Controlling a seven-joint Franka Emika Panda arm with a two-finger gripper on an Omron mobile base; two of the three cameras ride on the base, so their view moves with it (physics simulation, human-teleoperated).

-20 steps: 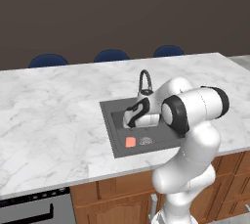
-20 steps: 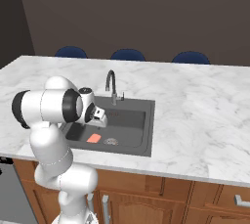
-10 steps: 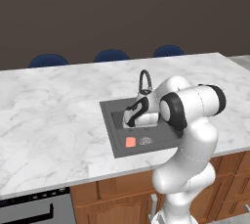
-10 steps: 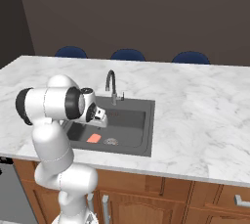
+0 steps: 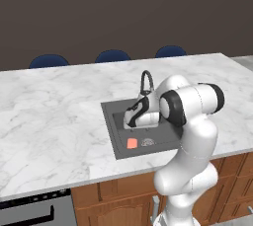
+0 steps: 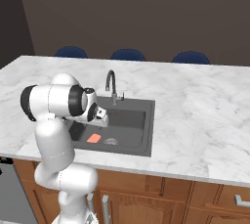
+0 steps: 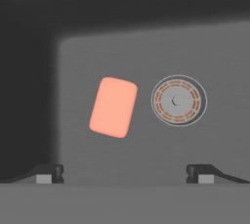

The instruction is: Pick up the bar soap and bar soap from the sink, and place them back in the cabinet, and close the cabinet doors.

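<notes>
Here we see the gripper (image 7: 125,171) from the hand view, its two dark fingertips (image 7: 46,173) spread wide apart and holding nothing. Between and beyond them lies one bar soap (image 7: 113,106), a salmon-pink rounded rectangle resting flat and slightly tilted on the grey floor of the sink (image 7: 146,47). Just beside the soap, apart from it, sits the round drain strainer (image 7: 178,100) with its ring of orange slots.

From the left base view, we find the gripper (image 5: 129,120) lowered inside the sink (image 5: 109,121), above the basin floor, with the bar soap (image 5: 132,143) nearer to us and the strainer (image 5: 147,142) to its right. The dark arched faucet (image 5: 146,81) stands at the far edge of the basin. In the right base view, the gripper (image 6: 101,114) hangs over the left part of the sink (image 6: 146,130); the soap (image 6: 93,138) and strainer (image 6: 111,142) lie on the near floor, and the faucet (image 6: 112,85) rises behind. We can make out only one pink bar.

Around the basin spreads the white marble counter (image 5: 54,111), with wooden drawers (image 6: 215,203) below its near edge and three blue chairs (image 6: 128,55) beyond its far edge. We can read no writing, label or brand on any surface.
</notes>
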